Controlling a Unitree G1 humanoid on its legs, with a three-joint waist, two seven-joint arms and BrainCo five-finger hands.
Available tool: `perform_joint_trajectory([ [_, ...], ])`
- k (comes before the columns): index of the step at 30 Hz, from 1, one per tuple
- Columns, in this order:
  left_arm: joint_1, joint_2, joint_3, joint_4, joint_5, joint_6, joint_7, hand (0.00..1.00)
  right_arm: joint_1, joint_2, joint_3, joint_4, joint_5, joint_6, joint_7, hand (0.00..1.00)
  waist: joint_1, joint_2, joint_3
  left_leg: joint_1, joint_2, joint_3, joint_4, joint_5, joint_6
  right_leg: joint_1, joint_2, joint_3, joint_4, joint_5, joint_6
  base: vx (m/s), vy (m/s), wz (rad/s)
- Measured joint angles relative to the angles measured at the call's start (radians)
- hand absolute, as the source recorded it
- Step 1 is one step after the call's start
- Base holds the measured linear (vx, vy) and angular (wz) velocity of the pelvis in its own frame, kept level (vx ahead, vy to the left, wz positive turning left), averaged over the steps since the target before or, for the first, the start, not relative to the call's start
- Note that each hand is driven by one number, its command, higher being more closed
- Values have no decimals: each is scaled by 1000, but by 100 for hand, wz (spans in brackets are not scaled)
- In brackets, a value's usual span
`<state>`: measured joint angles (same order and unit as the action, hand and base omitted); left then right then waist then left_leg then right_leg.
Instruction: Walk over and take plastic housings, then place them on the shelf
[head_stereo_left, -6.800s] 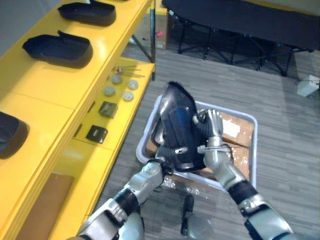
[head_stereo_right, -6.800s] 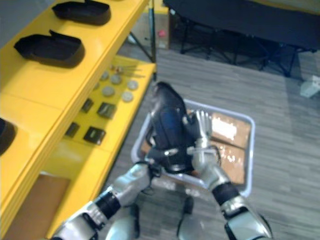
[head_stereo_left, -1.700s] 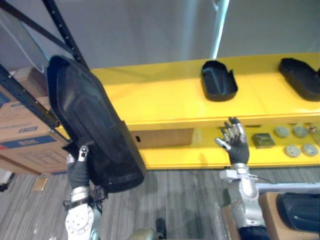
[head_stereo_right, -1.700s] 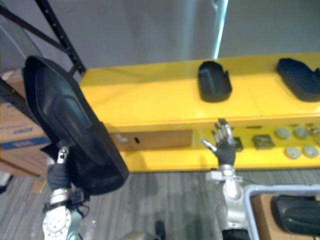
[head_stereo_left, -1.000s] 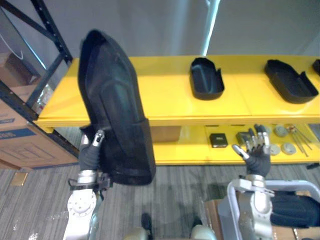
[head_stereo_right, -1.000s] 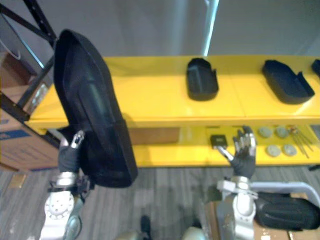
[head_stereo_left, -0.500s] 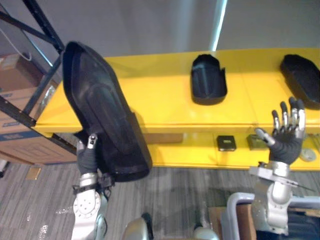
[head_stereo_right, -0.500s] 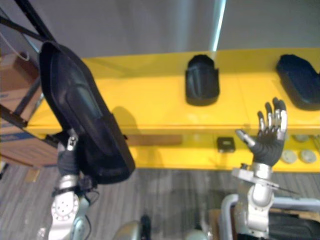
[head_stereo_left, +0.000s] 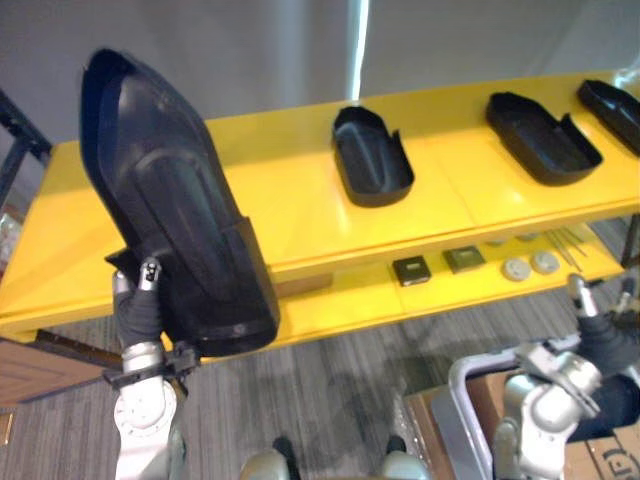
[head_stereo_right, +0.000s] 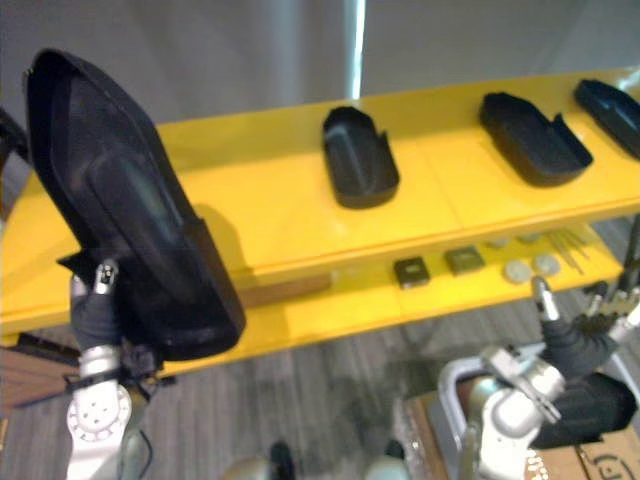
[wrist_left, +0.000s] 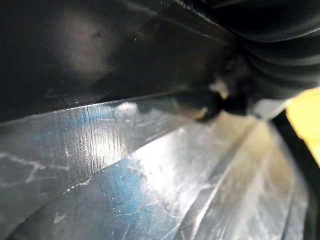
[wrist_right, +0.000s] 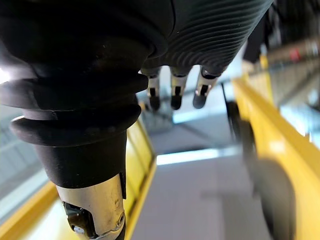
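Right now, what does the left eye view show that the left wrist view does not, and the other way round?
Left eye view: the yellow shelf with three housings lying on its top level, small parts on the level below, and the open right hand low beside the robot. Left wrist view: scratches on a glossy surface seen from very close, apparently the held housing. Shared: the held housing, raised on end before the shelf, and the left hand gripping its lower end.

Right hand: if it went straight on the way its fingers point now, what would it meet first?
The right hand would probably meet the top shelf or the wall behind it, though depth is unclear.
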<state>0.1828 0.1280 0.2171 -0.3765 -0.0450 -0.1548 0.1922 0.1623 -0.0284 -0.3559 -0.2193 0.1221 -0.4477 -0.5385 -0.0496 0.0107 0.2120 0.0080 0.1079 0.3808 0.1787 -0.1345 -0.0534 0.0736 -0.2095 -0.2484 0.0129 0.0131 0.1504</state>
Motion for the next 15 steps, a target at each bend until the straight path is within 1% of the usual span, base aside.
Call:
perform_joint_trajectory([
  [2, -28, 1, 0, 15, -16, 32, -2, 100, 19, -17, -5, 50, 52, 41, 71, 0, -11, 16, -11, 28, 3, 13, -17, 1, -2, 10, 8, 1, -3, 1, 0, 53, -49, -24],
  [3, -56, 2, 0, 50, -34, 56, 1, 100, 41, -20, -6, 96, 96, 68, 145, 0, -20, 29, -19, 52, 3, 15, -36, 3, -5, 24, 12, 1, -9, 1, 0, 39, -31, -14],
  [4, -76, 7, 0, 76, -36, 67, 2, 100, 55, -19, -5, 117, 106, 76, 176, 0, -22, 34, -22, 62, 2, 17, -42, 4, -7, 29, 13, 1, -9, 1, 0, 27, -19, -11],
  [5, -106, 21, 1, 124, -40, 83, 6, 100, 75, -19, 0, 148, 128, 88, 229, 0, -23, 40, -27, 73, 2, 18, -50, 5, -8, 32, 15, 2, -12, 1, 0, -5, -6, -15],
  [6, -160, 49, 2, 208, -60, 109, 25, 100, 96, -21, 16, 200, 141, 99, 295, 0, -24, 46, -32, 82, 1, 23, -61, 8, -13, 32, 16, 4, -14, 1, 0, -16, -7, -15],
  [7, -189, 66, 4, 256, -72, 122, 37, 100, 106, -20, 27, 227, 141, 101, 325, 0, -27, 47, -34, 84, 0, 28, -68, 9, -15, 32, 16, 4, -17, 1, 0, -32, -10, -22],
  [8, -246, 101, 11, 349, -77, 150, 62, 100, 120, -21, 57, 276, 141, 103, 380, 0, -32, 45, -33, 85, -2, 41, -70, 10, -17, 31, 16, 7, -25, 3, -2, -48, -7, -18],
  [9, -271, 118, 14, 392, -77, 169, 74, 100, 125, -21, 71, 296, 140, 108, 412, 0, -38, 45, -33, 85, -2, 43, -70, 11, -18, 30, 17, 10, -29, 8, -3, -55, -6, -19],
  [10, -318, 156, 15, 473, -94, 207, 85, 100, 142, -22, 105, 322, 137, 111, 467, 0, -50, 45, -33, 87, -2, 45, -71, 11, -18, 31, 19, 13, -35, 12, -4, -70, -8, -21],
  [11, -361, 188, 14, 546, -112, 237, 94, 100, 163, -31, 142, 337, 136, 117, 520, 0, -54, 41, -35, 97, 1, 57, -80, 13, -21, 29, 19, 28, -41, 15, -4, -71, -14, -25],
  [12, -382, 203, 14, 578, -112, 253, 102, 100, 171, -40, 165, 350, 132, 123, 543, 0, -55, 39, -37, 101, 1, 65, -84, 14, -22, 26, 20, 34, -44, 17, -3, -82, -14, -28],
  [14, -491, 288, -2, 732, -115, 314, 109, 100, 192, -71, 248, 425, 91, 146, 600, 0, -70, 26, -43, 96, 0, 72, -91, 18, -27, 10, 21, 48, -43, 22, -3, -65, -10, -17],
  [15, -521, 311, -7, 774, -115, 327, 108, 100, 195, -76, 267, 446, 79, 151, 608, 0, -72, 22, -46, 97, -2, 76, -98, 22, -29, 3, 22, 56, -43, 24, -2, -46, -7, -22],
])
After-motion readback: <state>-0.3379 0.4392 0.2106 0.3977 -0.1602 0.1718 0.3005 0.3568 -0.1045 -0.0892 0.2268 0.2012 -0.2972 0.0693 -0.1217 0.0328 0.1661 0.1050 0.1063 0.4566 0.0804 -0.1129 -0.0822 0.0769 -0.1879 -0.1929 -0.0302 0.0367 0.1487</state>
